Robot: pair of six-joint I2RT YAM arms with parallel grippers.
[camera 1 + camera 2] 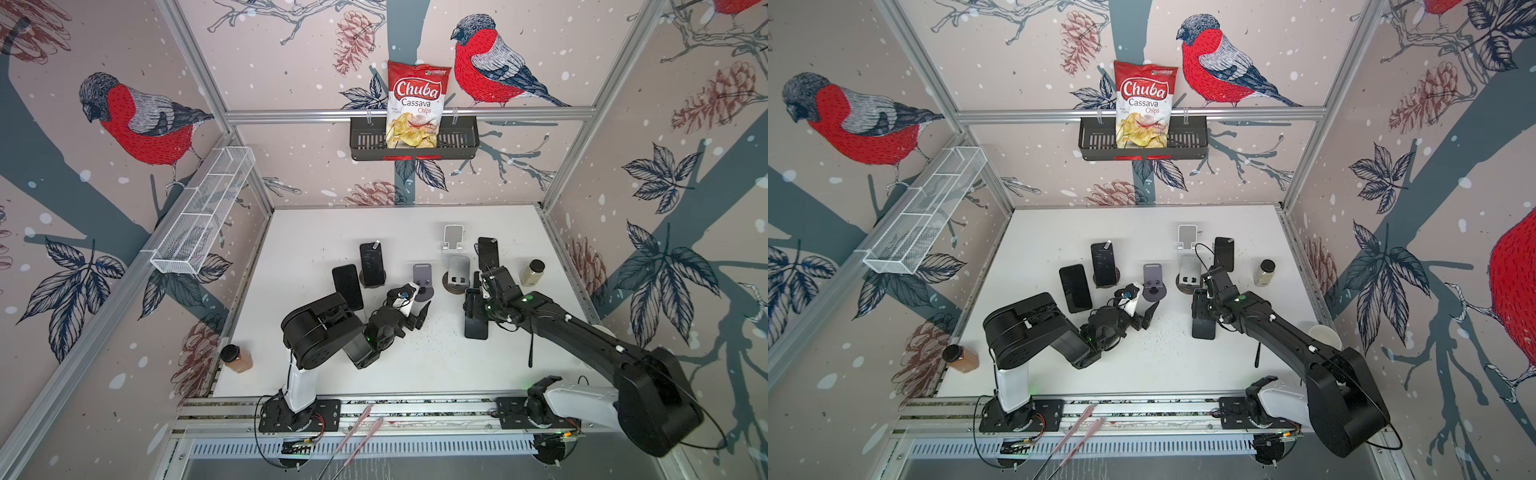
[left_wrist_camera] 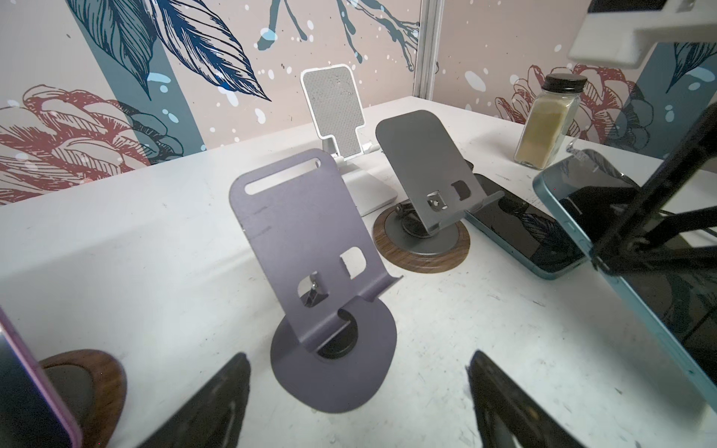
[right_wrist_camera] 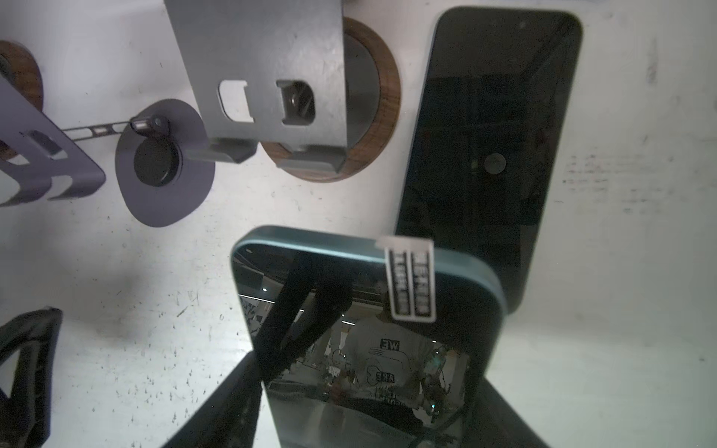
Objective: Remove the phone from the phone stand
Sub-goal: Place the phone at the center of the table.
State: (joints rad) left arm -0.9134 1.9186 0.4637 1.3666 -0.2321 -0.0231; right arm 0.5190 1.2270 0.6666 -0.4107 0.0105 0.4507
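Note:
My right gripper (image 3: pixel 368 388) is shut on a blue-rimmed phone (image 3: pixel 349 279), which carries a white label on its top edge. In both top views this phone (image 1: pixel 476 328) (image 1: pixel 1203 330) hangs just in front of the bare grey phone stand (image 1: pixel 458 272) (image 3: pixel 264 77) on a wood-ringed base, apart from it. My left gripper (image 1: pixel 417 305) (image 2: pixel 359 357) is open with nothing between its fingers, just in front of an empty purple stand (image 2: pixel 310 240) (image 1: pixel 423 282). Another dark phone (image 1: pixel 371 264) leans on a wood-based stand at the left.
A dark phone (image 1: pixel 347 286) lies flat left of centre, another one (image 1: pixel 488 252) (image 3: pixel 492 116) lies beside the grey stand. An empty white stand (image 1: pixel 452 239) is at the back. Spice jars stand at the right (image 1: pixel 532 272) and front left (image 1: pixel 236 358).

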